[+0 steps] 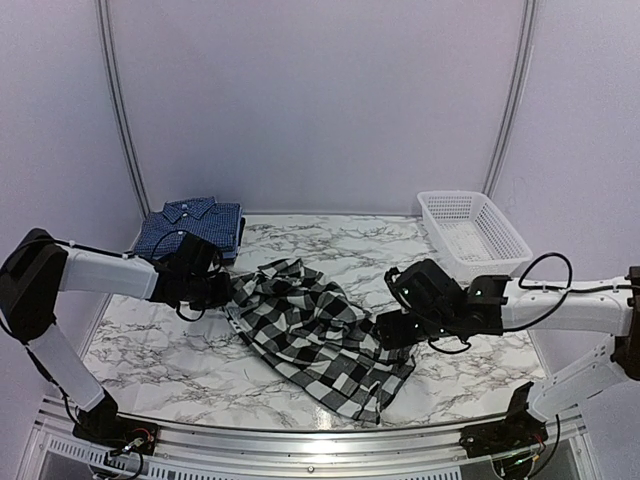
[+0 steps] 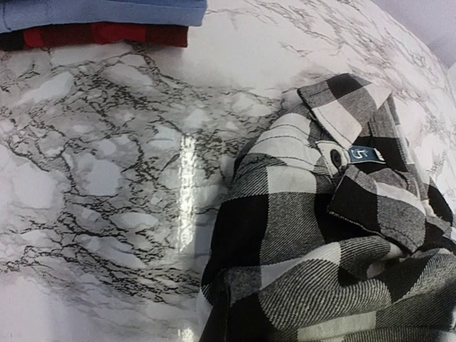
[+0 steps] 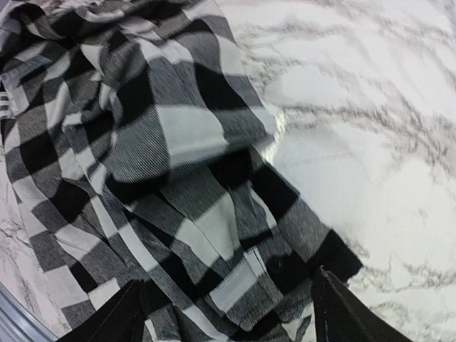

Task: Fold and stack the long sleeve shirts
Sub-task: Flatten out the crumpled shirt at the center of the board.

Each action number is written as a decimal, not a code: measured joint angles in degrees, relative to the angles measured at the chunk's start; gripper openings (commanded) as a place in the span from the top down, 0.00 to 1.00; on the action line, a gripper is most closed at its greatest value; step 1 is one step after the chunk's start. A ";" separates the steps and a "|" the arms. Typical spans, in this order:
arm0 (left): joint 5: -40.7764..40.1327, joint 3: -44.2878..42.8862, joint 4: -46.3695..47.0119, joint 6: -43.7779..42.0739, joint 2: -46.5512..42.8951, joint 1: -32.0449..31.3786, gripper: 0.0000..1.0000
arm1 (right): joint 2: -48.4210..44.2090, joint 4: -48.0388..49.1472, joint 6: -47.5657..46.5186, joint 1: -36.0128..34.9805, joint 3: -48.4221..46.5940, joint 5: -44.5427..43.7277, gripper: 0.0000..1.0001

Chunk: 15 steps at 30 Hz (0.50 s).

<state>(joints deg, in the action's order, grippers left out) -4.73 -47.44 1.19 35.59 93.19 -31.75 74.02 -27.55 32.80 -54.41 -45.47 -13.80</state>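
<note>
Lying crumpled across the middle of the marble table [image 1: 150, 350], the black-and-white checked shirt [image 1: 320, 335] runs on a slant from the left rear to a point close to the near edge. Its cloth is bunched into ridges rather than spread flat. The left wrist view shows its collar end, with a small blue label [image 2: 362, 154] sewn beside a dark button.

The left gripper [image 1: 222, 292] sits at the shirt's left edge. Its fingers appear shut in the top external view, but I cannot tell whether it holds the cloth. The right gripper [image 1: 388, 330] is at the shirt's right edge. Its two dark fingers [image 3: 121, 317] stand wide apart, with checked cloth lying between them and nothing pinched.

At the left rear corner, just behind the left gripper, a folded dark blue shirt [image 1: 190, 228] tops a neat stack that sits apart from the checked one. The left wrist view shows a red-and-black layer [image 2: 107, 34] under the blue. How many garments the stack holds cannot be told.

A white mesh basket [image 1: 452, 196] stands at the right rear, well apart from both shirts and behind the right arm.

Counted: one loose checked shirt, one visible blue shirt on top of the stack, one basket and two arms.
</note>
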 measured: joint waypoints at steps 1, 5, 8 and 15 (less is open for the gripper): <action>0.55 -0.15 0.68 -0.07 0.11 0.00 1.00 | 0.63 0.55 -1.62 0.17 -1.73 0.07 0.22; 2.49 -0.72 2.43 -0.11 0.59 0.15 1.00 | 6.14 3.98 -8.24 1.51 -8.02 1.29 0.21; 3.30 -1.18 2.84 -0.13 1.29 0.33 1.00 | 11.74 8.04 -12.33 4.20 -11.82 4.13 0.22; 4.94 -2.67 3.15 -0.48 2.51 0.81 1.00 | 23.78 13.68 -17.49 8.13 -18.88 10.58 0.37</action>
<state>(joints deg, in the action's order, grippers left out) 0.21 -50.11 4.34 35.11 95.70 -30.94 97.80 -13.87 15.31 -46.28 -64.36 -3.22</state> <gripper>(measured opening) 0.005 0.690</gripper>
